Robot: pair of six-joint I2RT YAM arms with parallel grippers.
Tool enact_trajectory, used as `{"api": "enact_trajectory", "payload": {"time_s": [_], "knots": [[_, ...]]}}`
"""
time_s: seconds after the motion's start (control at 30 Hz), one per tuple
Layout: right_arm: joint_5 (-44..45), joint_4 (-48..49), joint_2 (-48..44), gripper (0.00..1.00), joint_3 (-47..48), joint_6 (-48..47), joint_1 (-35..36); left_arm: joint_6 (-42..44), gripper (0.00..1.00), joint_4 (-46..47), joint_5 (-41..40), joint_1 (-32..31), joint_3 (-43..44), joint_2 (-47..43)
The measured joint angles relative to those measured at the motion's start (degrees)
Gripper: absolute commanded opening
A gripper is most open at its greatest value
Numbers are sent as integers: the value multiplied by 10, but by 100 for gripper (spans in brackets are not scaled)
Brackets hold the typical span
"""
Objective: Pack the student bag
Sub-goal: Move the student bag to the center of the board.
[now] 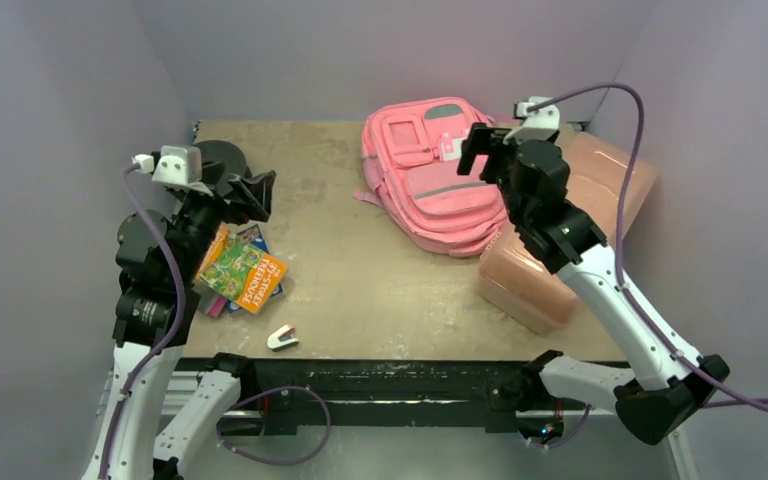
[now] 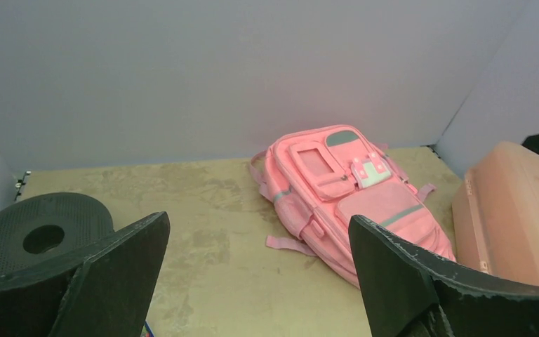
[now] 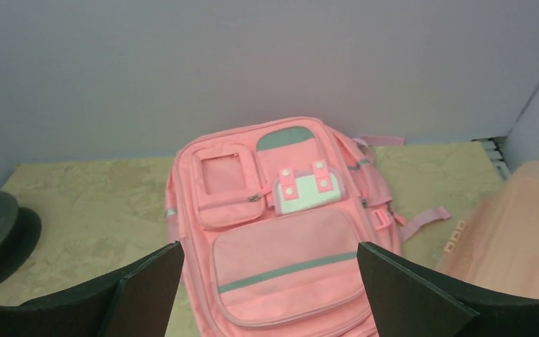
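Bare tabletop (image 1: 360,270) lies open between the books (image 1: 242,272) at left and the student bag (image 1: 430,190) at the back. A salmon box (image 1: 520,285) blocks the bag's right side; walls (image 1: 360,50) close three sides.

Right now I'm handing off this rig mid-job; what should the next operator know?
Left claw: open, empty, raised by the books.
Right claw: open, empty, raised facing the student bag.
The bag lies front-up at the table's far side, beside the pink box; no opening shows.
The books and a small white item lie loose near the left arm.
Done: nothing visibly packed. Left: open the bag, load the items.
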Motion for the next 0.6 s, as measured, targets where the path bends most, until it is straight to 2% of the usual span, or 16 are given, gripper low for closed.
{"api": "enact_trajectory", "payload": {"time_s": [0.2, 0.37, 0.47, 0.6], "knots": [[6, -18, 110, 99, 71, -33, 89, -6, 100, -3, 49, 0, -31, 8], [9, -55, 256, 92, 137, -91, 147, -19, 100, -6, 72, 0, -42, 19], [25, -94, 350, 90, 152, -137, 172, -30, 100, -5, 82, 0, -42, 23], [38, -139, 430, 91, 136, -186, 189, -39, 100, -5, 94, 0, -42, 31]]}}
